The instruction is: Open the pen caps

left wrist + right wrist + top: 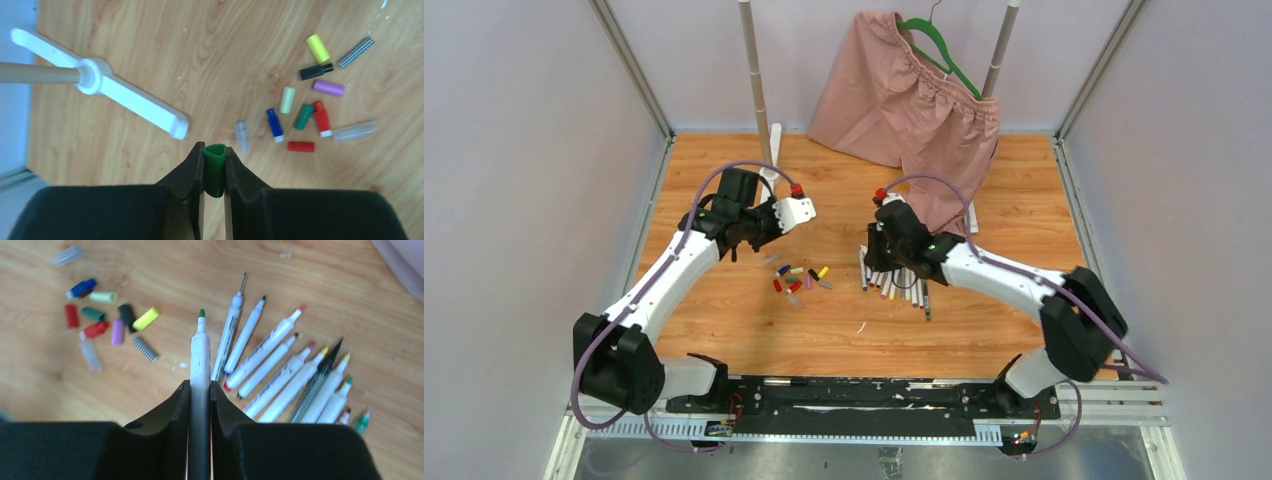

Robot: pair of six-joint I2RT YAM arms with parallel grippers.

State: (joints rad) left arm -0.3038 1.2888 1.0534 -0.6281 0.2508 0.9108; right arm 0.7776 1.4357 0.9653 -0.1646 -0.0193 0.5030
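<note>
You have the left gripper (215, 148) clamped on the green cap (215, 175) and the right gripper (200, 386) closed round the green-tipped pen (200, 347), well apart: lay the pen by the uncapped row, then release your cap low beside the loose caps (303, 116).

table (724, 330) wood-grain, smooth, slight sheen; pen caps (303, 116) smooth plastic, mostly opaque, two clear; pens (280, 365) right of the caps glossy white plastic barrels; green cap (215, 172) glossy plastic between matt black left gripper (215, 152) pads; shorts (894, 90) behind the caps matt pink cloth
</note>
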